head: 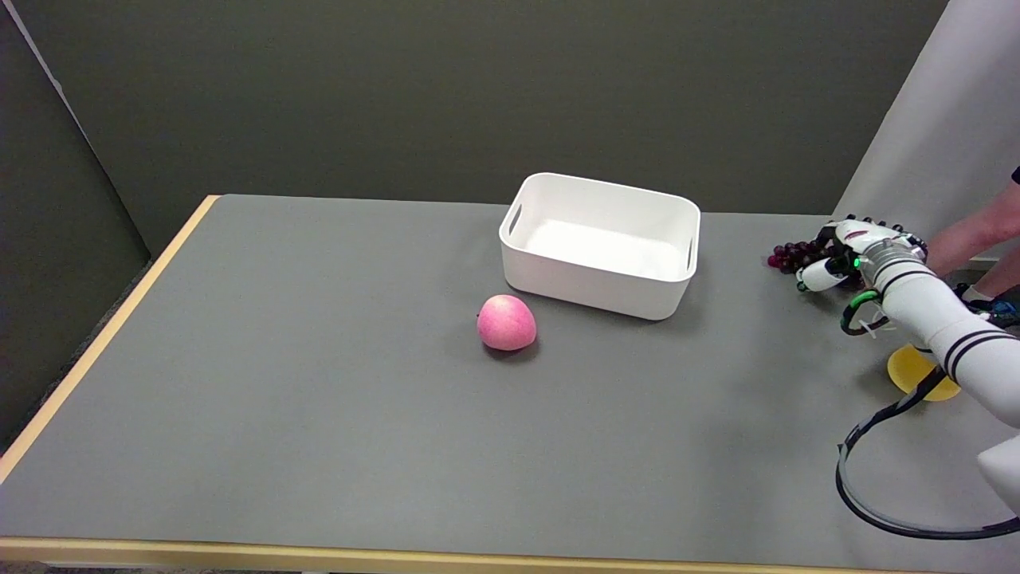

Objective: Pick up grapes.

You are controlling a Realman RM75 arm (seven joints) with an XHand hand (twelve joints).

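Observation:
A bunch of dark purple grapes [787,257] is at the table's far right, beyond the white bin. My right hand [846,253] is wrapped over the bunch's right side, with its fingers [865,229] curled across the top and the thumb [821,275] pressed in from the near side. The left end of the bunch sticks out past the fingers, and the rest is hidden inside the hand. Whether the grapes still touch the table cannot be told.
An empty white bin [677,275] stands at centre right, with a pink apple [507,322] just in front of it. A yellow disc [908,368] lies under my forearm. A person's arm [976,235] is at the right edge. A black cable [857,486] loops near the lower right.

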